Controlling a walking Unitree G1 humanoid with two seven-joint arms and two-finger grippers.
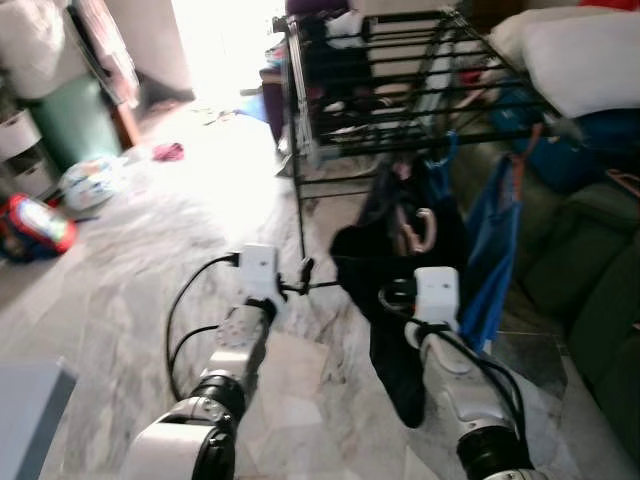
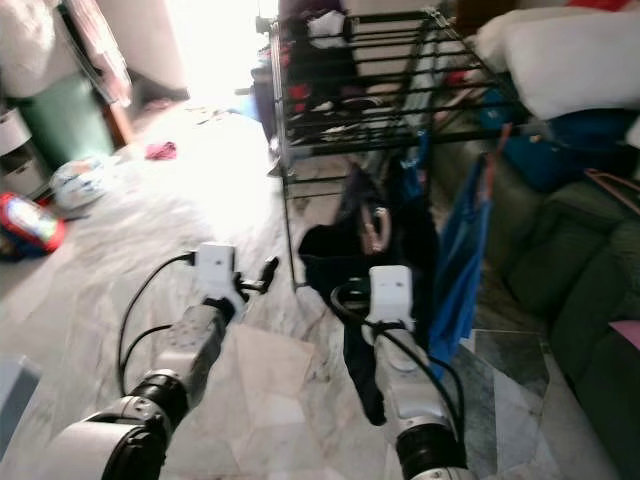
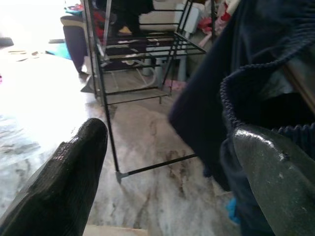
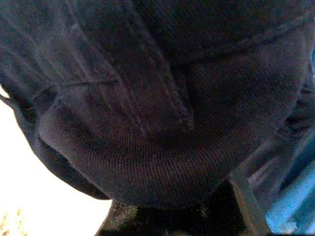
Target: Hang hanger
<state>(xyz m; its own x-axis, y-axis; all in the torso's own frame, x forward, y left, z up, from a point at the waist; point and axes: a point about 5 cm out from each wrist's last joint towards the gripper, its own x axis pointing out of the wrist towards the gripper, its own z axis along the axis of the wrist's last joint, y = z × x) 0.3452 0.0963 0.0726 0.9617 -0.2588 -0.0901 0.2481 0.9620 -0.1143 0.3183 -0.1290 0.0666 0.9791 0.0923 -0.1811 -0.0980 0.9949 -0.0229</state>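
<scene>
Hanger (image 1: 424, 228) carries our one dark garment (image 1: 395, 300) below the drying rack (image 1: 400, 90); left hand (image 1: 305, 275) spread, right hand's (image 1: 400, 300) grip we cannot tell.

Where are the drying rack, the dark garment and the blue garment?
drying rack (image 1: 400, 80): left eye view, top bars.
dark garment (image 1: 385, 300): left eye view, hanging cloth.
blue garment (image 1: 495, 240): left eye view, mid cloth.

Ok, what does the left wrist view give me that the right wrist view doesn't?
Left wrist view: the black drying rack standing on the marble floor, with the left gripper open and its fingers spread beside the cloth. Right wrist view: close-up folds and a seam of fabric, plus a blue garment at the edge. Both show the dark navy garment.
</scene>
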